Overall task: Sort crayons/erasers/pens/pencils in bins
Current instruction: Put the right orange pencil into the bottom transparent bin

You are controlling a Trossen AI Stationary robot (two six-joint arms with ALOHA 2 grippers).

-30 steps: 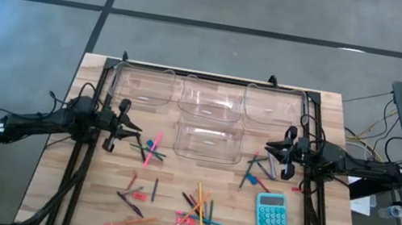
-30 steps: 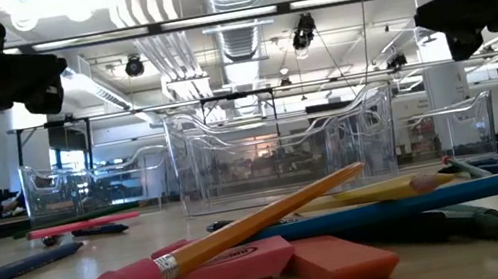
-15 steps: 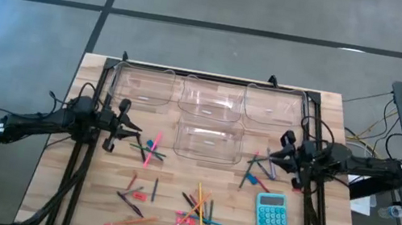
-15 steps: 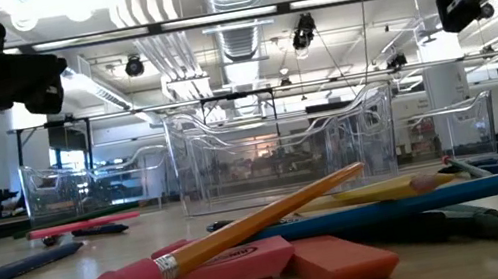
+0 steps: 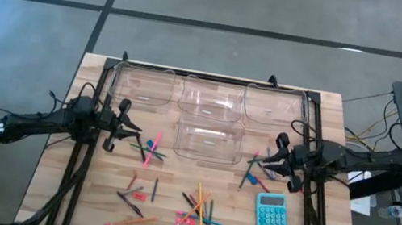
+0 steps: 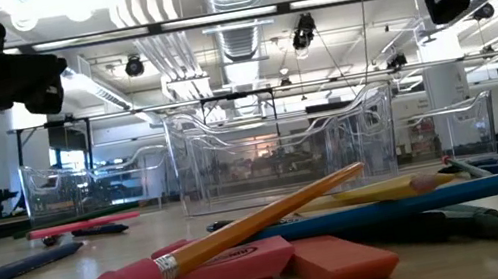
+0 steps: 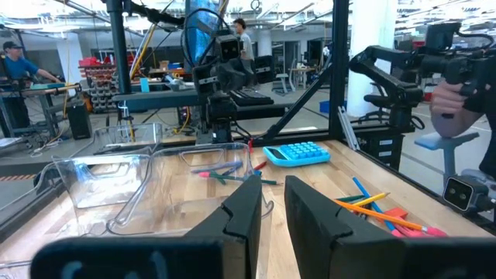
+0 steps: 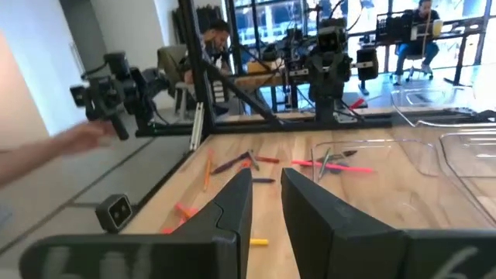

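Sorting has not begun: slim coloured pencils (image 5: 200, 202) and dark pens (image 5: 131, 197) lie at the worktop's six o'clock. Four clear plastic bins (image 5: 208, 142) stand empty at twelve. Left gripper (image 5: 133, 129) hovers at nine, right gripper (image 5: 268, 160) at three, jaws narrowly parted, empty; next comes a descent.

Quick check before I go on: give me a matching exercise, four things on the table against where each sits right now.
Things:
1. calculator
2. fourth bin
3. left gripper
4. right gripper

Places:
A. alone, in front of the middle bin of the back row
B. near the table's right front corner
C. over the pile at the table's left side
D. over the pile just above the calculator

Pairs: 1-B, 2-A, 3-C, 4-D
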